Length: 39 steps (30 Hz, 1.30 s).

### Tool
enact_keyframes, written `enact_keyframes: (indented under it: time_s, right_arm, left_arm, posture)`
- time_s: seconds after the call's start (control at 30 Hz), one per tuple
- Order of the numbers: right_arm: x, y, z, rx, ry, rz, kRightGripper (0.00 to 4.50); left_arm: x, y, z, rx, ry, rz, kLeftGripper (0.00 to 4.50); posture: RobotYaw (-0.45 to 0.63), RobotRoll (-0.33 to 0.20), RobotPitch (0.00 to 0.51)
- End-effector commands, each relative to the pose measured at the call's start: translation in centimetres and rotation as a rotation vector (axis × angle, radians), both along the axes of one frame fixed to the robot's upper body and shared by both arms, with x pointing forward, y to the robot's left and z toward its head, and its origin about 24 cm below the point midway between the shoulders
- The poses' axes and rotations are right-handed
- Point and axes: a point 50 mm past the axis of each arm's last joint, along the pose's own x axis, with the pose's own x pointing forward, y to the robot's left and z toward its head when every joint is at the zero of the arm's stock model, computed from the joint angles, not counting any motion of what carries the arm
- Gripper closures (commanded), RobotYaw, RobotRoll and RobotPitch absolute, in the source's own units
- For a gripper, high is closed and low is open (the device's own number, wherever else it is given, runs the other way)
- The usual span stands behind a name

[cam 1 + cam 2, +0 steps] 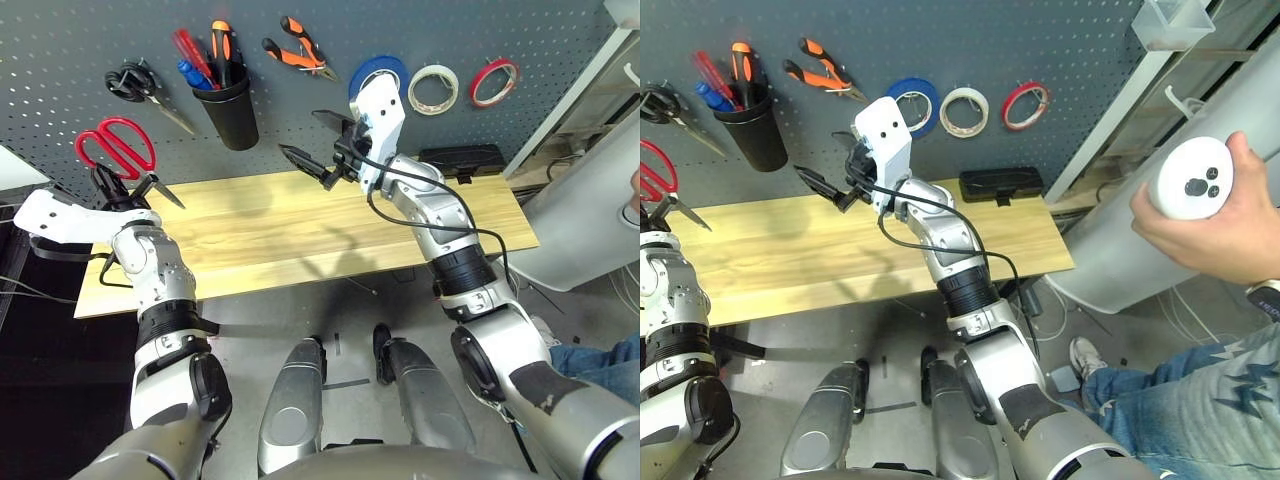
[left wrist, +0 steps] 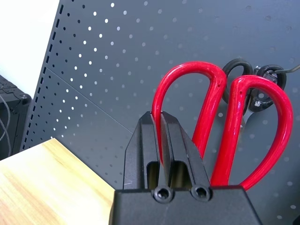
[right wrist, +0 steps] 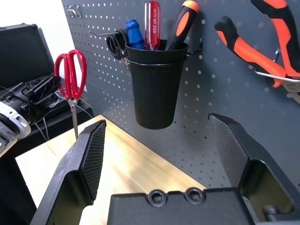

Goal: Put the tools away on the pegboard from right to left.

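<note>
We're looking at the pegboard (image 1: 300,110), blue tape ring (image 1: 913,105) hanging to the right of the black cup (image 3: 157,89); our right gripper (image 1: 328,150) is wide open and empty, below and to the right of the cup; our left gripper (image 2: 161,136) is closed on a handle loop of the red-handled scissors (image 2: 229,117), left of the cup; orange-and-black-handled pliers (image 1: 300,50) hang just right of the cup; the small blue-handled screwdriver (image 3: 135,33) stands in it.

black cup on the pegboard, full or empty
Not empty: blue, red and orange-and-black handles stick up out of the black cup.
</note>
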Motion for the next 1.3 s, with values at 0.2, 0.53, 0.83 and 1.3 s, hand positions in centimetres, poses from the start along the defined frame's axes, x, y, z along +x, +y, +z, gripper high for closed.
enact_keyframes:
  time_s: [0.2,0.53,0.83,1.3]
  right_arm:
    - [0.1,0.1,0.3,0.015,-0.011,-0.001,0.0]
    - [0.2,0.1,0.4,0.016,-0.015,-0.008,0.0]
    - [0.3,0.0,0.4,0.016,-0.017,-0.018,0.0]
    - [0.5,-0.4,0.3,0.015,-0.017,-0.041,0.0]
  left_arm:
    - [0.8,-0.2,2.3,0.003,-0.078,-0.006,4.47]
    - [1.5,-0.1,2.8,-0.011,-0.085,-0.021,4.47]
    - [2.7,0.0,3.3,-0.026,-0.061,-0.037,4.47]
    - [5.5,-0.8,2.6,-0.061,0.081,-0.086,4.47]
  posture:
    - [0.11,0.0,0.207]
    - [0.11,0.0,0.204]
    - [0.1,0.0,0.197]
    - [0.08,0.0,0.19]
